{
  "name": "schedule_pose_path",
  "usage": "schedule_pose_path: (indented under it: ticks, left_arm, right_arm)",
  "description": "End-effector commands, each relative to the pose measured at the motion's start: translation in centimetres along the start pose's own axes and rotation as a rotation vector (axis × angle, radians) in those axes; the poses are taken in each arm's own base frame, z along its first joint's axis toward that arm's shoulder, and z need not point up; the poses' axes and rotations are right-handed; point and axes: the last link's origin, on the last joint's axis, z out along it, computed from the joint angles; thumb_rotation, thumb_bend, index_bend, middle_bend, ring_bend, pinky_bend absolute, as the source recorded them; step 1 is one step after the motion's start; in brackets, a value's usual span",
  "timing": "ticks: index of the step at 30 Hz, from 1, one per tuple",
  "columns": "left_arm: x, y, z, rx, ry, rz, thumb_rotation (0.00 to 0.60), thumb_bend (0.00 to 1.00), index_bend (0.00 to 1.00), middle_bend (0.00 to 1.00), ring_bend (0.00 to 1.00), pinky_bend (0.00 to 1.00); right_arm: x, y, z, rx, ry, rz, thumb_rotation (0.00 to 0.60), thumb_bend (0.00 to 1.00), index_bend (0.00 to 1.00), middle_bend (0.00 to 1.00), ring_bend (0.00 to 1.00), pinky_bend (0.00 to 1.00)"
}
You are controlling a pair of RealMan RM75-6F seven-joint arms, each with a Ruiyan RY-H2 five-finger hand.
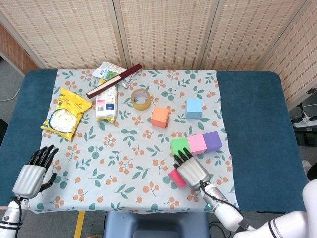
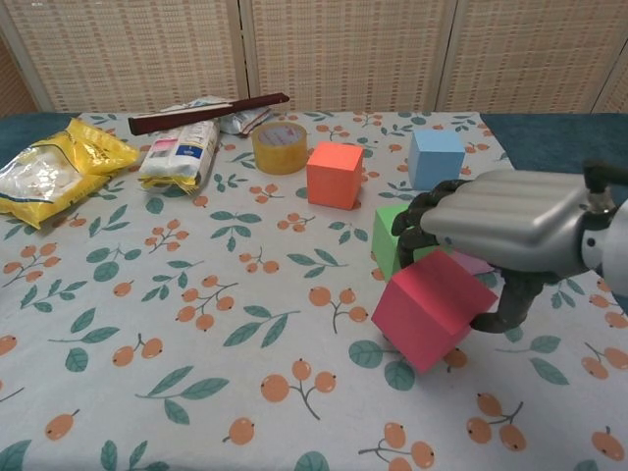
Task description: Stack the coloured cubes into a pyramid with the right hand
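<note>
No words or numbers can be read. The yellow bag (image 1: 66, 113) and the white packet (image 1: 106, 102) at the upper left have print, but it is too small.

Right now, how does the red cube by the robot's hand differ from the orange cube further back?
The red foam cube is tilted, gripped by the right hand; the orange foam cube sits flat and untouched. The red one is close beside the green cube; the orange one stands alone near the yellow tape roll. Both look alike in shape and size.
</note>
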Motion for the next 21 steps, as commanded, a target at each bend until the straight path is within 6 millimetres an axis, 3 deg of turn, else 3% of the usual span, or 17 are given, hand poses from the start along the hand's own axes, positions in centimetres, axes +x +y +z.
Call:
schedule_pose_path:
  ticks: [1, 9, 13, 17, 21]
  left_arm:
    - [0.0, 0.1, 0.0, -0.002, -0.001, 0.000, 0.600, 0.44, 0.00, 0.00, 0.00, 0.14]
    - [-0.2, 0.2, 0.0, -0.008, -0.010, 0.004, 0.600, 0.44, 0.00, 0.00, 0.00, 0.14]
    - [-0.3, 0.3, 0.1, -0.011, -0.013, 0.006, 0.600, 0.44, 0.00, 0.00, 0.00, 0.14]
    - [-0.4, 0.3, 0.1, -0.011, -0.015, 0.007, 0.600, 0.44, 0.00, 0.00, 0.00, 0.14]
    - [-0.4, 0.2, 0.2, -0.006, -0.016, 0.007, 0.600, 0.44, 0.00, 0.00, 0.00, 0.14]
  right_arm:
    - [2.4, 1.2, -1.0, -0.030, 0.047, 0.045, 0.600, 0.19, 0.72, 0.10, 0.00, 0.00]
    - [6.9, 3.5, -1.3, -0.123, 0.053, 0.134, 0.600, 0.19, 0.73, 0.10, 0.00, 0.00]
    - [8.3, 4.9, 0.2, -0.225, -0.005, 0.104, 0.600, 0.19, 0.74, 0.10, 0.00, 0.00]
    - [8.9, 5.0, 1.1, -0.268, -0.038, 0.099, 0.600, 0.19, 0.74, 0.10, 0.00, 0.00]
    - [9.9, 5.2, 3.6, -0.352, -0.077, 0.135, 0.600, 0.19, 0.74, 0.10, 0.00, 0.00]
